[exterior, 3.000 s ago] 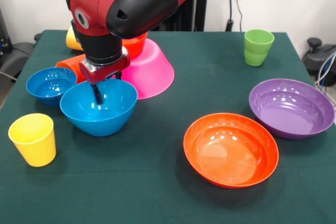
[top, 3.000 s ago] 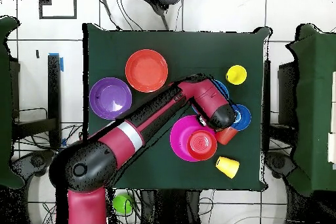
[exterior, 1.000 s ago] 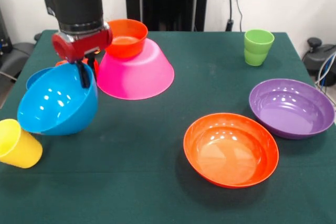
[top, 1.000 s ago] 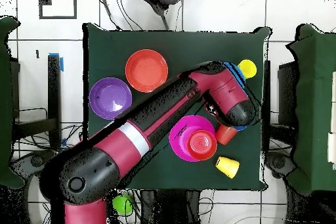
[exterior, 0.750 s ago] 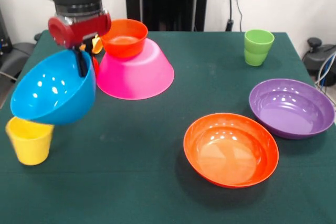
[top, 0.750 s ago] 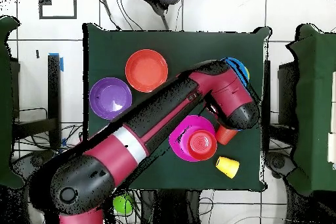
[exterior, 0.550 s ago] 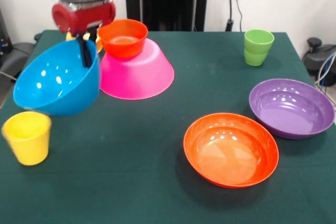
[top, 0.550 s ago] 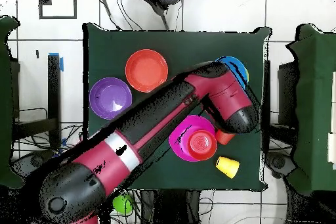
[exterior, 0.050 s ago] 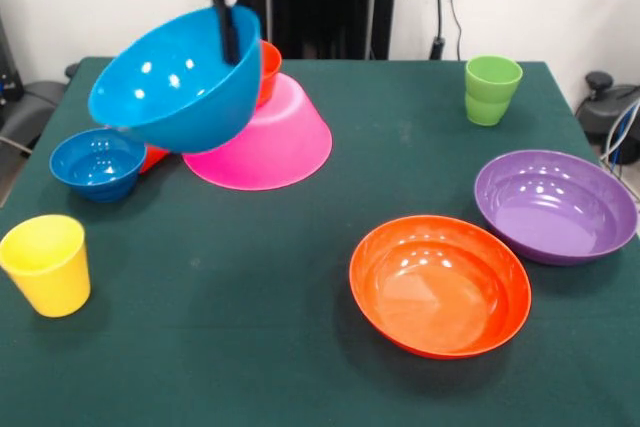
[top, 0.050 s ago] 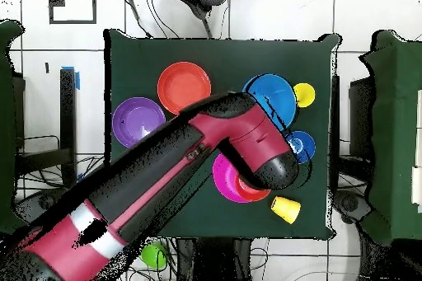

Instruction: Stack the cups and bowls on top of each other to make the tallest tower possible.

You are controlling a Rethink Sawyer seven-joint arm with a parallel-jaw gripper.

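Blue and glossy, the medium blue bowl (exterior, 0.050 s ago: 175, 79) hangs tilted, its rim pinched in the tool (exterior, 0.050 s ago: 227, 32), left of the small orange bowl (exterior, 0.050 s ago: 267, 69) on the pink bowl (exterior, 0.050 s ago: 275, 140). Released tilted, it likely slides off onto the worktop (exterior, 0.050 s ago: 300, 347).

Rising toward the top of the frame in the front view: gripper (exterior, 0.050 s ago: 228, 22), clamped on the rim of the medium blue bowl (exterior, 0.050 s ago: 175, 82), carrying it up off the cloth and rightward, tilted, now partly in front of the small orange bowl (exterior, 0.050 s ago: 267, 62) on the pink bowl (exterior, 0.050 s ago: 275, 142). Coming back into sight at left: small blue bowl (exterior, 0.050 s ago: 97, 162). Standing upright again after rocking, lower left: yellow cup (exterior, 0.050 s ago: 47, 264).
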